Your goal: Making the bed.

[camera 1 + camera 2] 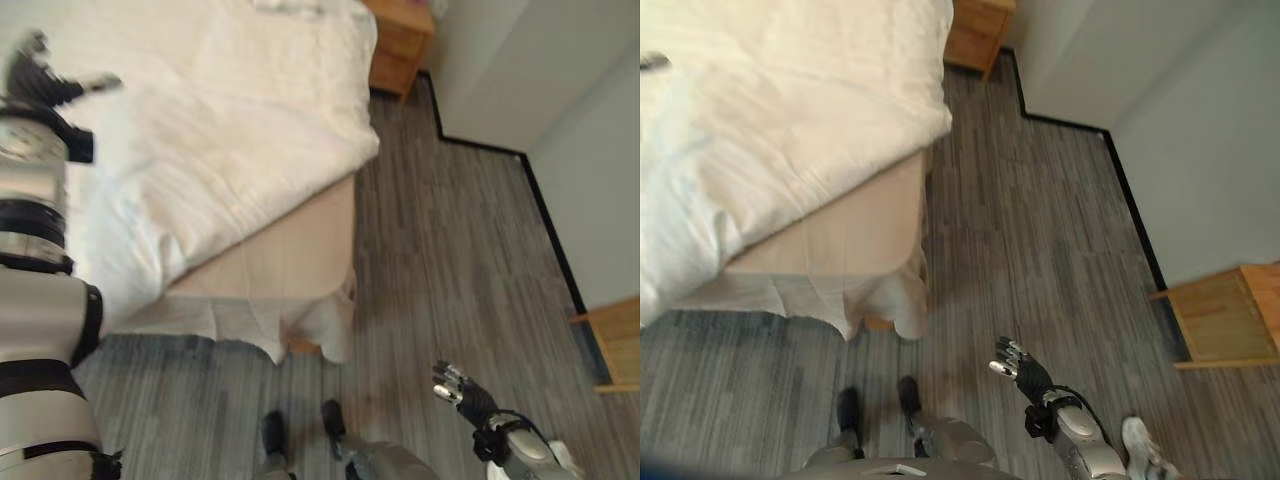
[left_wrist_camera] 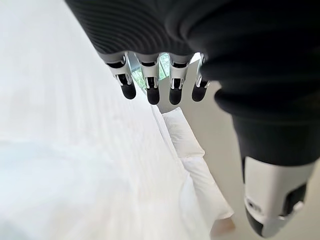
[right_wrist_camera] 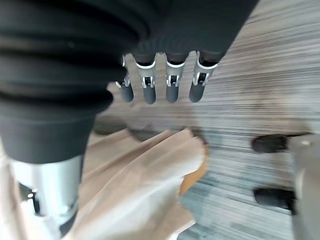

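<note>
Up at the left edge of the left eye view, the left hand [image 1: 45, 85] hovers over the white duvet [image 1: 220, 120], fingers [image 2: 150, 85] straight and loose, apparently not touching the cloth. The duvet covers the upper left of the frame, its corner leaving the beige mattress [image 1: 290, 255] bare. Lower right, the right hand [image 1: 462, 392] hangs open above the grey wood floor [image 1: 450, 250]. A wooden nightstand [image 1: 400, 45] stands at the top.

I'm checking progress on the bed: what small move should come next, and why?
Probably lower the left hand onto the white duvet and take hold near its edge. The duvet sits askew, leaving the tan mattress corner bare, with the sheet hanging below it. The left hand hovers open above the duvet, while the right hand is open over the floor, holding nothing.
</note>
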Tool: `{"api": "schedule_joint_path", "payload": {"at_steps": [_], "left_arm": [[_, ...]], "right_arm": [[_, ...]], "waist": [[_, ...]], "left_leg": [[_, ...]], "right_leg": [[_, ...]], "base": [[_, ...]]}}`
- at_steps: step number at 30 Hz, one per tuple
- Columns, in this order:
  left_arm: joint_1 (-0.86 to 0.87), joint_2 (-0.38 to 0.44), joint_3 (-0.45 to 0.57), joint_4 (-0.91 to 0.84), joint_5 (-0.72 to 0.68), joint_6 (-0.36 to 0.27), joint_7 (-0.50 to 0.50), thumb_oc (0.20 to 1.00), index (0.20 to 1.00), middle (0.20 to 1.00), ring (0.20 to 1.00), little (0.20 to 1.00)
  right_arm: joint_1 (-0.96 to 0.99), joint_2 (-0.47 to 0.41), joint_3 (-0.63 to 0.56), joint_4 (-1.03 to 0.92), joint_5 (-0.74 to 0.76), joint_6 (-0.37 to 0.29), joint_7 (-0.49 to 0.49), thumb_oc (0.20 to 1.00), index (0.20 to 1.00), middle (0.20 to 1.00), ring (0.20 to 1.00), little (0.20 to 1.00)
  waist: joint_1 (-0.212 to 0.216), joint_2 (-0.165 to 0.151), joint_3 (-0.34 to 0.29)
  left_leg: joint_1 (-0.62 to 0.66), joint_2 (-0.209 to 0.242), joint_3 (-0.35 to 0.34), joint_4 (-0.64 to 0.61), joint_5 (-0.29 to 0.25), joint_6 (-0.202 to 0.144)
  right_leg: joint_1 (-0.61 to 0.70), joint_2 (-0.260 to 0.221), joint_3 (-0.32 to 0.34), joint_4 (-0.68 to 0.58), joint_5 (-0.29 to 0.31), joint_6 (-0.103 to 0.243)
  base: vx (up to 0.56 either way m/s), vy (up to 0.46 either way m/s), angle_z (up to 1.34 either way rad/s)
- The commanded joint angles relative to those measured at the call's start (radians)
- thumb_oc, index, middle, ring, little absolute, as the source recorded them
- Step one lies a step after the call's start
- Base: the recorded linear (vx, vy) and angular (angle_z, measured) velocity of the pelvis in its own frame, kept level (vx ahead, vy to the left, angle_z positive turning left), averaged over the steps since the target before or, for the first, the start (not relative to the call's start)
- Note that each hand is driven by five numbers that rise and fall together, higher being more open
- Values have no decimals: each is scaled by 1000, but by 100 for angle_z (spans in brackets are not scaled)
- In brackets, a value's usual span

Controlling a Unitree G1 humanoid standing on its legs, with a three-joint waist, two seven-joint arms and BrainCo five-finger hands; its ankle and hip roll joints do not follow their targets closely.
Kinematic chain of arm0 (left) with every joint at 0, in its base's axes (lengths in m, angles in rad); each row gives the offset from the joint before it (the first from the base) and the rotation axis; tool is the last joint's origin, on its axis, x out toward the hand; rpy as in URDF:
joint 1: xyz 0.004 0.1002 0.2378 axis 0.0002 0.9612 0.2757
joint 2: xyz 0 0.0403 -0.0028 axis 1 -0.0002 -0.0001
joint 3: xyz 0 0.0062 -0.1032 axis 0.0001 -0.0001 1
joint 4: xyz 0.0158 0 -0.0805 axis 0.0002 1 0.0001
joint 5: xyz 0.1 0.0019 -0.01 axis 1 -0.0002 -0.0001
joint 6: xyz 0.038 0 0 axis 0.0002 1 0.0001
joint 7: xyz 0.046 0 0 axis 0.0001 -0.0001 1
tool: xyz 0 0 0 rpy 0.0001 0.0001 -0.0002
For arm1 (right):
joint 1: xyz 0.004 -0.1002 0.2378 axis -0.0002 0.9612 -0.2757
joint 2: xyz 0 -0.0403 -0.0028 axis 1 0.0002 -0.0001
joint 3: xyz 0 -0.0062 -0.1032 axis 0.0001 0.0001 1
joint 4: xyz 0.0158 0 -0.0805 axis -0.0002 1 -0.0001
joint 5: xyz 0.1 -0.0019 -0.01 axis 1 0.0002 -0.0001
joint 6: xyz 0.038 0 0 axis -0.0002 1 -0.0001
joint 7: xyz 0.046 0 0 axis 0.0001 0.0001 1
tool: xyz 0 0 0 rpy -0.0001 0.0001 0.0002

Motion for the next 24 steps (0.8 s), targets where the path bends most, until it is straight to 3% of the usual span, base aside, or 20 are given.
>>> {"api": "schedule_joint_path", "payload": {"at_steps": [1,7,8,12,16,20,24], "left_arm": [[-125,5,-94,25,52,-51,44,1000,1000,1000,1000,1000],[-222,21,-185,44,126,-52,91,1000,1000,1000,1000,1000],[-290,31,-277,39,220,-44,118,1000,1000,1000,1000,1000],[-344,28,-353,32,297,-39,146,1000,1000,1000,1000,1000],[-369,14,-459,56,472,4,167,1000,1000,1000,1000,1000],[-354,-18,-490,26,563,16,175,1000,1000,1000,1000,1000],[-293,-87,-564,14,741,37,121,1000,1000,1000,1000,1000]], "right_arm": [[-67,-14,-34,-13,63,-61,5,1000,1000,1000,1000,1000],[-52,-12,-39,-38,96,-80,8,1000,1000,1000,1000,1000],[-46,-24,-50,-43,110,-94,2,1000,1000,1000,1000,1000],[-52,-34,-53,-53,116,-110,-5,1000,1000,1000,1000,1000],[-58,-53,-53,-107,118,-136,-11,1000,1000,1000,1000,1000],[-28,-52,-57,-148,120,-153,-12,1000,1000,1000,1000,1000],[-13,-56,-56,-157,112,-157,-13,1000,1000,1000,1000,1000]], "waist": [[19,36,19],[-7,13,40],[-22,-3,65],[-32,-18,86],[-52,-34,118],[-60,-29,144],[-64,-22,167]], "left_leg": [[68,24,-1,26,-25,-13],[-26,26,4,74,-33,-16],[-97,24,-2,102,-30,-16],[-150,23,-17,118,-28,-13],[-237,26,-30,140,-20,-13],[-312,19,-50,151,-9,-15],[-359,8,-60,184,-18,-15]], "right_leg": [[-6,-41,-41,9,43,92],[-62,-46,-66,9,60,94],[-108,-51,-86,9,76,97],[-146,-53,-100,9,89,98],[-214,-56,-115,9,105,100],[-269,-70,-147,9,109,97],[-296,-77,-166,9,114,97]], "base": [[-83,12,1],[-64,-10,13],[-86,-20,13],[-74,-24,21],[-52,-36,7],[-24,-58,18],[-26,-23,24]]}}
